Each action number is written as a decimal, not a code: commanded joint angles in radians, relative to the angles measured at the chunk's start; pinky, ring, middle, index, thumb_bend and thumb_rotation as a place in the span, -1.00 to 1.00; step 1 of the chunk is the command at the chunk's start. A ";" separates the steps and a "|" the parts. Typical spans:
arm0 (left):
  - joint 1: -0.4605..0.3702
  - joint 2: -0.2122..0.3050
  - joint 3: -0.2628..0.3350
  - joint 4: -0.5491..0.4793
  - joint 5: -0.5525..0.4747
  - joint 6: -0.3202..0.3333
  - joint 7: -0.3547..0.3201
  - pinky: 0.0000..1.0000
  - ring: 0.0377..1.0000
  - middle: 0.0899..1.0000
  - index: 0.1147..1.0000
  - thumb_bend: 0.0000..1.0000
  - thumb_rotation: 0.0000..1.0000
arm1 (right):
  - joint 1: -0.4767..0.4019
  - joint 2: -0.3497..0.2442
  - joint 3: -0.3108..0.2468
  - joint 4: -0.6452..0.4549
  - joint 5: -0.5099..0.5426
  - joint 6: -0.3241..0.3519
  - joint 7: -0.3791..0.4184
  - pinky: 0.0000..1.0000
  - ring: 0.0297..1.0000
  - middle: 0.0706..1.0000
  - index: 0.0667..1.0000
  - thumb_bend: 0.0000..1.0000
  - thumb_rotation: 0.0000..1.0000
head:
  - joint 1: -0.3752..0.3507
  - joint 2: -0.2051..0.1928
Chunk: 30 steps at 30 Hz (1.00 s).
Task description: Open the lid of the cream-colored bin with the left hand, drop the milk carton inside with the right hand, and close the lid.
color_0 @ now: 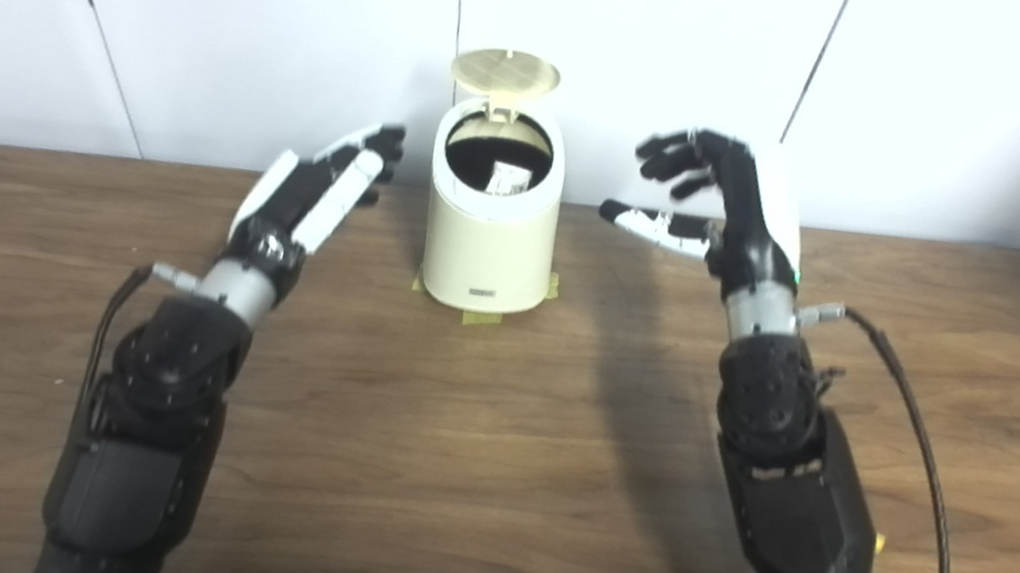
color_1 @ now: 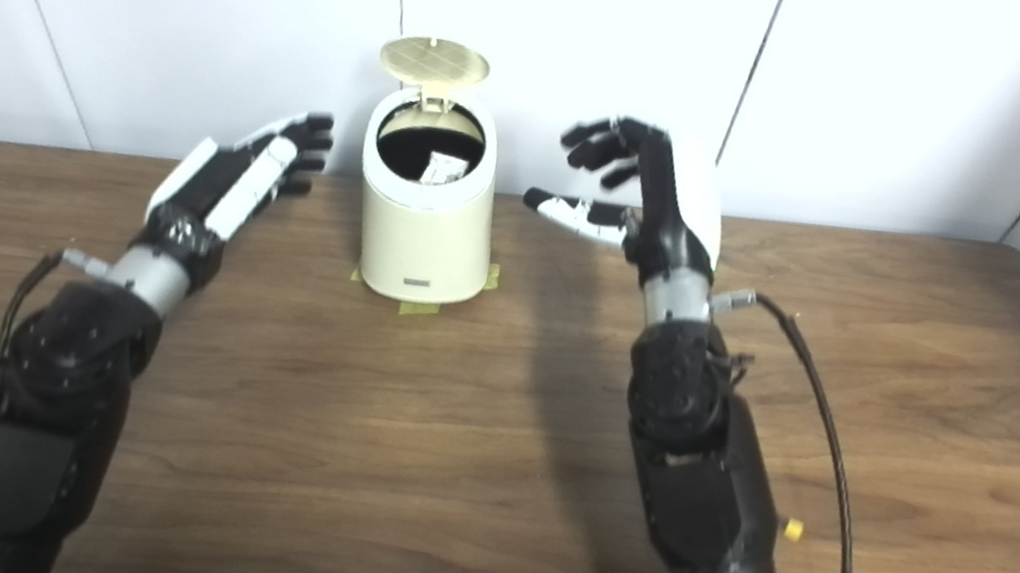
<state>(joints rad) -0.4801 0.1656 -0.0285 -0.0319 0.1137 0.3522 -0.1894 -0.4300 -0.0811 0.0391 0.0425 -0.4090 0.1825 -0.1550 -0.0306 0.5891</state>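
The cream-colored cylindrical plastic bin (color_0: 490,223) is standing on yellow tape pieces (color_0: 480,317) near the back of the brown wooden table (color_0: 486,445), its round lid (color_0: 506,72) tilting upright. Only a corner of the white milk carton (color_0: 508,179) is showing inside the dark opening. The left hand (color_0: 315,187) is hovering left of the bin, fingers stretched, empty; the right hand (color_0: 718,212) is hanging raised at its right, fingers spread, holding nothing.
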 commanded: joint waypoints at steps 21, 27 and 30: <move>-0.387 0.028 0.009 0.188 -0.028 -0.023 0.010 0.77 0.78 0.80 0.78 0.09 0.95 | 0.260 0.112 0.008 -0.082 0.157 -0.100 0.020 0.29 0.49 0.60 0.62 0.11 0.36 | 0.010 0.000; -0.416 0.024 -0.026 0.201 -0.028 -0.019 -0.019 0.69 0.71 0.75 0.74 0.06 1.00 | 0.270 0.115 0.008 -0.050 0.164 -0.132 0.012 0.30 0.44 0.58 0.65 0.06 0.21 | 0.012 0.001; -0.427 0.049 -0.090 0.213 0.039 -0.059 -0.023 0.63 0.65 0.68 0.68 0.04 1.00 | 0.267 0.119 0.006 -0.046 0.161 -0.129 0.005 0.27 0.44 0.58 0.67 0.06 0.27 | 0.014 0.000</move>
<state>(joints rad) -0.8387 0.1877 -0.1040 0.1881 0.1238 0.3499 -0.2090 -0.1288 0.0305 0.0442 0.0122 -0.2472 0.0848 -0.1396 -0.0169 0.5890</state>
